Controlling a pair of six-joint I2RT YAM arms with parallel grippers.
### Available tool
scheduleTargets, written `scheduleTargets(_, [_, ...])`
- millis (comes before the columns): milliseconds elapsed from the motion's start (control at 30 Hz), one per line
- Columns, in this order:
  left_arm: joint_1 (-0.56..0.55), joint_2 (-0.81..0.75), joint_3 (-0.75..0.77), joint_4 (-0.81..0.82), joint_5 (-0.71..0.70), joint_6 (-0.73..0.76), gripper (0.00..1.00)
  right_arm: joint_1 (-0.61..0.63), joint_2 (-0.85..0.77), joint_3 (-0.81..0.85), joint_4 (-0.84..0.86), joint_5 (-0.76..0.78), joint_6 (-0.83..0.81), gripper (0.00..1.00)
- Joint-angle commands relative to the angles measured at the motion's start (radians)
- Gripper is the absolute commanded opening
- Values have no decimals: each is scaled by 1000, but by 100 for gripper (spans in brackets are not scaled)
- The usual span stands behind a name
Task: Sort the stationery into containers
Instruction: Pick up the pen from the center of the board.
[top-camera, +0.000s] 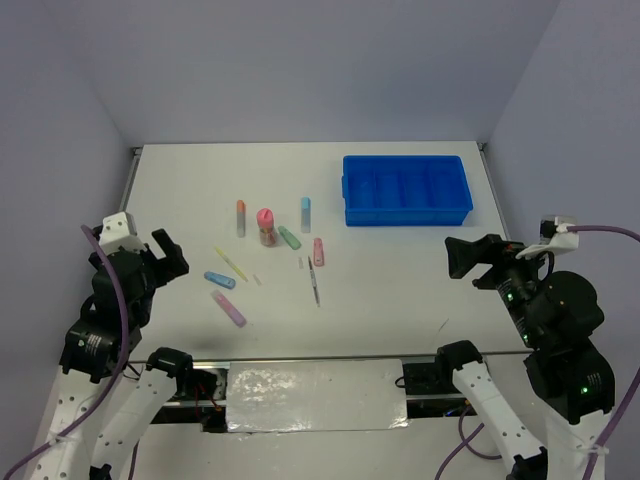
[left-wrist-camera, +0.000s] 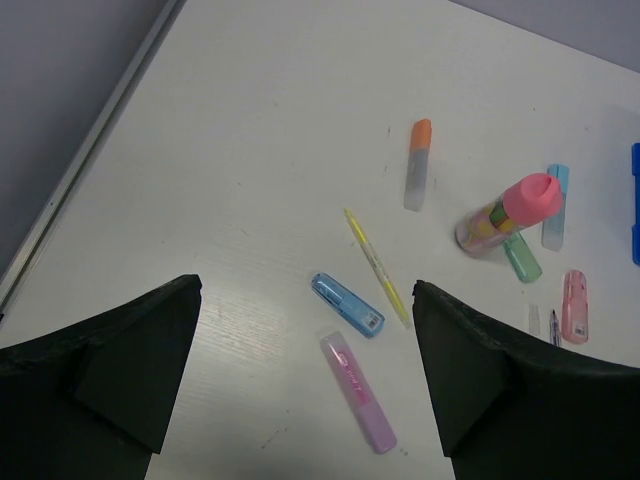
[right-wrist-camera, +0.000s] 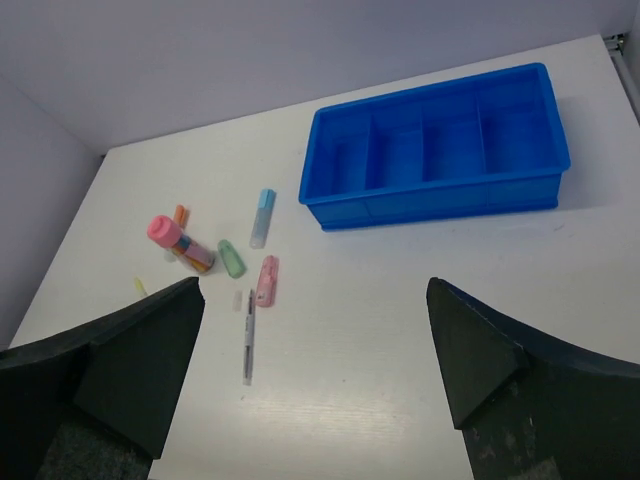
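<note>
The stationery lies loose at the table's middle left: orange-capped highlighter (top-camera: 240, 217), pink-capped tube (top-camera: 266, 226), green (top-camera: 289, 237), light blue (top-camera: 306, 213) and pink (top-camera: 319, 251) highlighters, dark pen (top-camera: 314, 283), yellow stick (top-camera: 230, 263), blue highlighter (top-camera: 220, 280), purple highlighter (top-camera: 229, 308). The blue divided tray (top-camera: 405, 189) stands at the back right with no stationery showing in it. My left gripper (top-camera: 170, 255) is open and empty, hanging above the table left of the blue (left-wrist-camera: 347, 304) and purple (left-wrist-camera: 358, 391) highlighters. My right gripper (top-camera: 468, 258) is open and empty, in front of the tray (right-wrist-camera: 440, 195).
A small pale cap-like piece (top-camera: 301, 263) lies beside the pen. The table's left edge rail (left-wrist-camera: 90, 150) runs close to my left gripper. Walls close in the back and both sides.
</note>
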Motion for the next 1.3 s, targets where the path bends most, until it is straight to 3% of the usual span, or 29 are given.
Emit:
scheduleTargets(0, [1,-16,-3,54,-33,-12,99,8,-23,-11,59,38,35,100])
scheduleTargets(133, [1,-19,-10,55,-30,-13,99,8,-70,-52,134,-29,50,100])
scheduleTargets(300, [3,-18,-11,61,-22,-13,99,8,-114,-234,446,-387,107,100])
scheduleTargets(433, [15,-22,-19,63,-16,-16,99,50,136,-302,533,-586,240,100])
scheduleTargets(467, [20,-22,-19,64,-10,-13,99,102,188,-305,506,-550,242,100])
scheduleTargets(500, [21,-22,-22,67,-7,-13,99,171,243,-290,482,-357,213,100])
scheduleTargets(533, [23,-24,-22,69,-4,-10,99,330,355,-279,473,-245,201,100])
scheduleTargets(600, [26,-21,-23,72,7,-9,99,452,493,-200,384,3,199,100])
scheduleTargets(633, [27,-16,-23,70,12,-7,99,499,631,-170,358,57,210,100])
scheduleTargets(733, [26,-2,-25,73,29,-1,99,655,840,-74,307,245,260,100])
scheduleTargets(967, [27,12,-26,77,47,4,99,733,1193,66,278,288,288,83])
scheduleTargets(1100, [26,7,-28,81,56,7,99,732,1264,54,304,282,288,67])
scheduleTargets(1267, [27,24,-27,83,64,10,99,730,1333,46,335,251,273,63])
